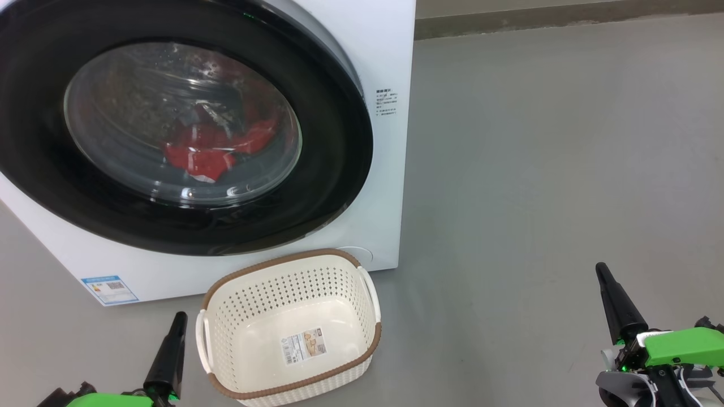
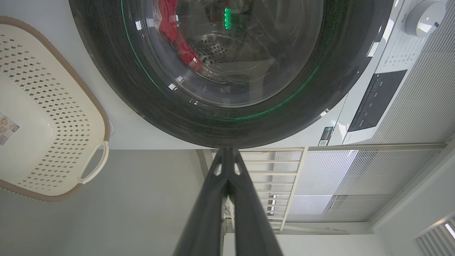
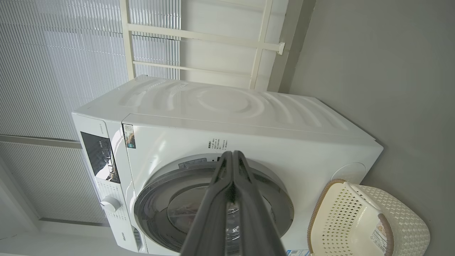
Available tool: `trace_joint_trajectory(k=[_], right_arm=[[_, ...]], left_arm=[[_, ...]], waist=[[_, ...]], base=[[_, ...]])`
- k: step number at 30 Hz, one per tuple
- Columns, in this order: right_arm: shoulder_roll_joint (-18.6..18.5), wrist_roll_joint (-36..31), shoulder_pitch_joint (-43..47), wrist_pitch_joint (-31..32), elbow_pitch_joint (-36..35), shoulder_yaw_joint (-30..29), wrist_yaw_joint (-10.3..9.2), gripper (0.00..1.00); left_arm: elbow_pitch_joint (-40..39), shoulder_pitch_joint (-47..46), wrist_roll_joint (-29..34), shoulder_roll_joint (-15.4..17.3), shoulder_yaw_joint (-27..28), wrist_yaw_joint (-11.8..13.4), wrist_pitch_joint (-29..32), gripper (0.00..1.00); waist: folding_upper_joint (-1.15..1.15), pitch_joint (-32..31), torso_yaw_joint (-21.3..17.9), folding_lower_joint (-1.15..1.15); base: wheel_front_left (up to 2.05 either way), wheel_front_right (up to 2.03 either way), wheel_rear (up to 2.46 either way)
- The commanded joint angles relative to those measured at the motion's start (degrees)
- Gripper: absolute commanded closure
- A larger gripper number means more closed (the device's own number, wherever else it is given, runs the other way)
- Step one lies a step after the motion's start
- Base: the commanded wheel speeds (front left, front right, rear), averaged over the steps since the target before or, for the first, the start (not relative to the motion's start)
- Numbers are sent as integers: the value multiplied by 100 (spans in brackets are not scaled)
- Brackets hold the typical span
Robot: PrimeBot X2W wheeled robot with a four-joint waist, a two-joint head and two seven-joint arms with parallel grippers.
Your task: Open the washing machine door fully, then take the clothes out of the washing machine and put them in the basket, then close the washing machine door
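Observation:
The white washing machine (image 1: 379,45) fills the upper left of the head view. Its round door (image 1: 334,169), with a glossy black rim, stands slightly ajar. Red clothes (image 1: 212,150) show through the glass window, low in the drum. The cream perforated basket (image 1: 345,282) stands on the floor just in front of the machine, with only a paper label inside. My left gripper (image 1: 180,316) is shut with nothing in it, left of the basket. My right gripper (image 1: 600,268) is shut and holds nothing, far to the right over bare floor. The door (image 2: 117,89), the clothes (image 2: 170,21) and the basket (image 2: 71,117) show in the left wrist view, machine (image 3: 249,106) and basket (image 3: 408,227) in the right wrist view.
Grey floor (image 1: 537,169) stretches wide to the right of the machine. A wall base (image 1: 565,20) runs along the far edge. The control panel (image 2: 376,99) and dial (image 2: 424,17) sit beside the door. White slatted blinds (image 3: 53,53) stand behind the machine.

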Motion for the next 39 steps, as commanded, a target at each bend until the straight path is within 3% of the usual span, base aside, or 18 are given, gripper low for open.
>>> trace_joint_trajectory(k=[1, 39], right_arm=[[-39, -2, -233, 35, -165, 91, -3, 100], [-16, -29, -236, 61, -164, 58, -3, 100]], left_arm=[[-143, -227, 69, 79, 199, -41, 38, 100], [-141, -231, 105, 48, 242, -41, 73, 100]], waist=[[0, 0, 0, 0], [0, 0, 0, 0]], base=[[0, 0, 0], [0, 0, 0]])
